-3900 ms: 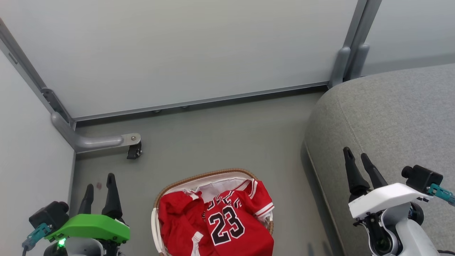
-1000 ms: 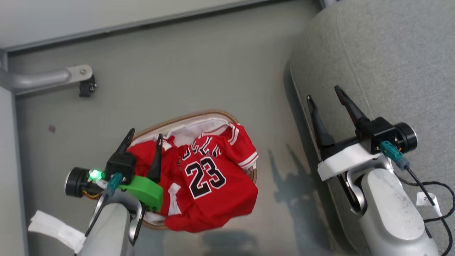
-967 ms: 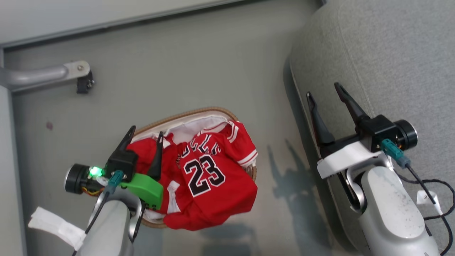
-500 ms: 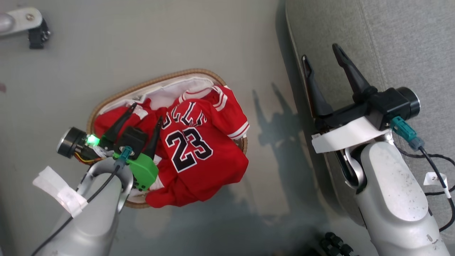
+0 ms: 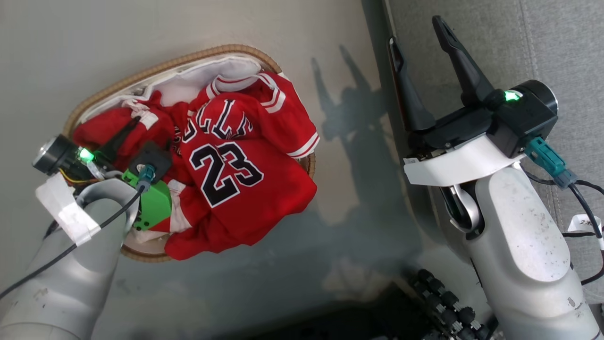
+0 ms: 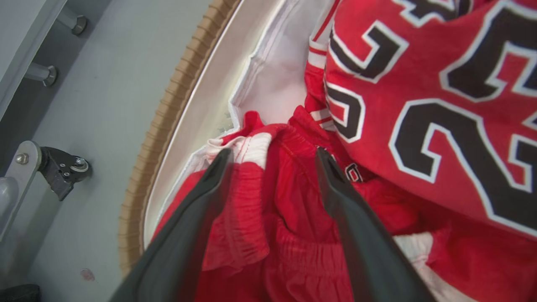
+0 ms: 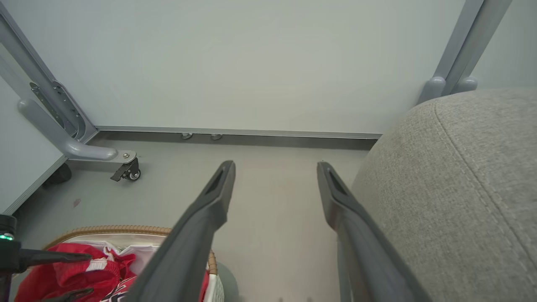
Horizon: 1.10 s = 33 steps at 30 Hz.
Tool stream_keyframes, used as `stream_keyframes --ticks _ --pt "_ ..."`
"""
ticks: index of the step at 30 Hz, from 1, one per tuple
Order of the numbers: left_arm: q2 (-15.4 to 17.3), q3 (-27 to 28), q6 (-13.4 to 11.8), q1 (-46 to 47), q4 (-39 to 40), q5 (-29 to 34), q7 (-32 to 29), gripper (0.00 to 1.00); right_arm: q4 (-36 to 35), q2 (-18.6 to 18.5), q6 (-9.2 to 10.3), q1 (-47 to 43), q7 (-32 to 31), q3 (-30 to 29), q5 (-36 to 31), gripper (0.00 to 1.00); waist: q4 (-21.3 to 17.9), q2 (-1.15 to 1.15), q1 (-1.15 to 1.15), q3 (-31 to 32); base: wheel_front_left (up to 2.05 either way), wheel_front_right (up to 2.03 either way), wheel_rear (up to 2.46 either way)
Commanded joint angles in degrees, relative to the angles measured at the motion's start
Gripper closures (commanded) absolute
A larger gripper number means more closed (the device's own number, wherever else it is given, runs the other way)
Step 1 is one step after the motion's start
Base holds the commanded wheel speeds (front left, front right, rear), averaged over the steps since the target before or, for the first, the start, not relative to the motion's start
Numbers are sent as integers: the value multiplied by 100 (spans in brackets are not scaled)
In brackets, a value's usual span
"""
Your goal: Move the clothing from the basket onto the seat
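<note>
Left wrist view: clothing (image 6: pixel 293 218) bunched inside the left claw (image 6: pixel 272 157), caster (image 6: pixel 63 167) beyond basket (image 6: pixel 167 126).

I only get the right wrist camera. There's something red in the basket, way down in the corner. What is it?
Observer: It's red basketball clothing. The head view shows a big black 23 on the top piece.
Operator: Is the other pincer grabbing it?
Observer: Not yet. In the left wrist view the left pincer is open, with a bunched red fold between its fingers.
Operator: Is it all tucked inside?
Observer: No. In the head view the numbered piece hangs out over the basket rim on one side.
</note>
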<state>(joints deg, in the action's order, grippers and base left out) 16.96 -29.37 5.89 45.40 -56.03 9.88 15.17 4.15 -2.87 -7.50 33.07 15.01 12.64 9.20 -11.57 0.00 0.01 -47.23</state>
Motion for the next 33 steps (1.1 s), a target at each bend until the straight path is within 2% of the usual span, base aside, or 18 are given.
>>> stream_keyframes --ticks 1,8,18,19,20,26,33 --pt "9 -54 -63 212 -92 69 -3 0 -54 -14 2 73 25 12 59 0 -127 0 -1 -258 0 0 0" --pt "54 -297 -231 815 -868 297 -4 0 -158 -14 2 68 25 27 165 0 -178 0 -1 -496 0 0 0" --pt "-50 -635 -49 1267 -1582 414 -331 0 -166 -14 2 65 26 205 339 0 -293 0 -1 -658 0 0 0" --pt "-68 -652 -4 1258 -1618 388 -375 70 -160 -13 2 65 25 220 366 0 -314 0 -1 -656 0 0 0" --pt "-66 -649 16 1256 -1637 348 -404 100 -151 -14 2 64 25 230 383 0 -331 0 -1 -649 0 0 0" --pt "-133 -537 52 992 -1741 98 -526 100 -48 -14 2 0 26 192 417 0 -378 0 -1 -403 0 0 0" --pt "-441 -278 -162 518 -1749 -351 -189 100 147 -15 2 -177 26 55 211 0 -227 0 -1 329 0 0 0"
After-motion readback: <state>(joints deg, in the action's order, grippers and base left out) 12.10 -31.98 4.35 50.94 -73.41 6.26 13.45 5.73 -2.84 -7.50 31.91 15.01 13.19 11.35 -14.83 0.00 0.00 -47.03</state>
